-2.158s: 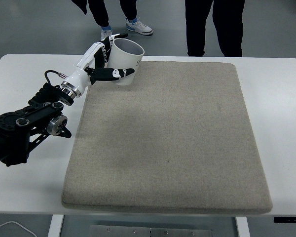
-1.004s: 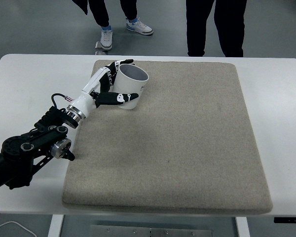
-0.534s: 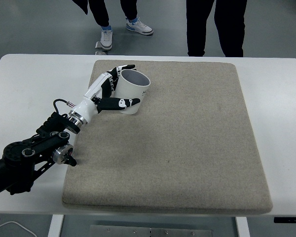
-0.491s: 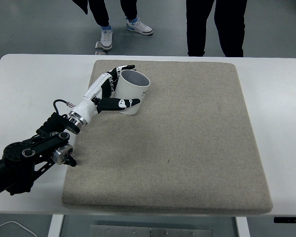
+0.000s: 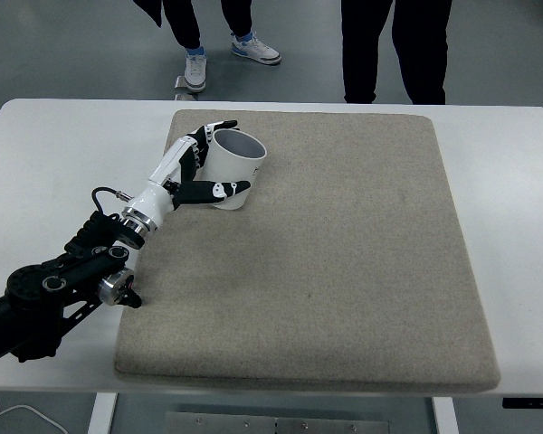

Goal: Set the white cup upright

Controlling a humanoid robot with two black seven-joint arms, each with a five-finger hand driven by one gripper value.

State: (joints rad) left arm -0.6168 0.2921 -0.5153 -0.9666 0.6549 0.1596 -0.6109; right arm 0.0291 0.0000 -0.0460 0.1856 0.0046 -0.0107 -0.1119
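Left hand gripped the white cup, upper left of frame, on the grey mat. Cup sat mouth up, slightly tilted, inside looked empty.

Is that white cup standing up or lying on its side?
Upright: the white cup sits on the mat, open mouth facing up, left hand wrapped around it.

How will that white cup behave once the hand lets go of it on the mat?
The cup looks rigid and probably light, held by the left hand alone. Its smooth round wall may slip, and would roll if tipped. It sits slightly tilted, but the flat grey mat should likely steady its base.
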